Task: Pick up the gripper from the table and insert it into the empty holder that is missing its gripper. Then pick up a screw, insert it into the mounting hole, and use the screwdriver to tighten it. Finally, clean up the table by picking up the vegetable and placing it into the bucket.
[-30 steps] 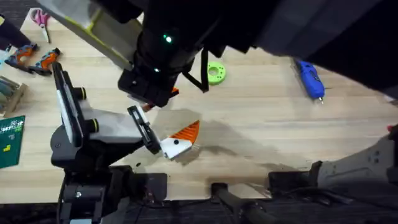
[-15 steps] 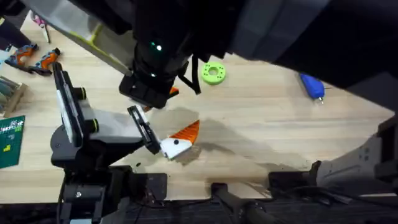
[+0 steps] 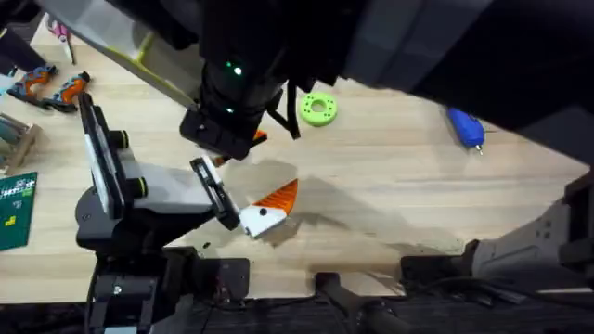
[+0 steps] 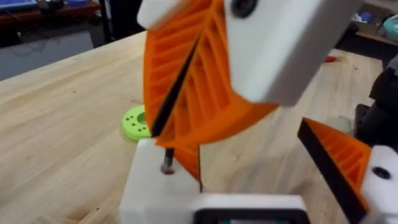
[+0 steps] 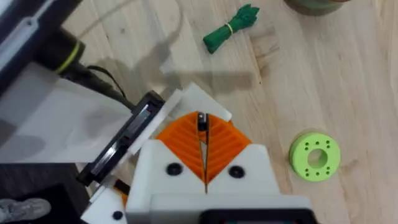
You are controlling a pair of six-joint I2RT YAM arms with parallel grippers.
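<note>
Overhead, the pale wood-grain surface (image 3: 390, 186) carries a glossy blue pen-shaped screwdriver (image 3: 466, 127) toward the far right and a flat green ring (image 3: 318, 109) near the middle. The right pincer (image 5: 203, 127) has its ribbed orange pads pressed together on a small dark screw (image 5: 201, 121). The left pincer (image 4: 249, 155) stands apart, white blocks tipped with orange wedges.

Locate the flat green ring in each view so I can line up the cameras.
Overhead: the green ring lies on the table, upper centre, beside the dark raised arm.
Left wrist: the ring lies left of centre, partly hidden behind the orange pads.
Right wrist: the ring lies at the right, beside the white-and-orange claw.
Shared landmark: the light wood table.
</note>
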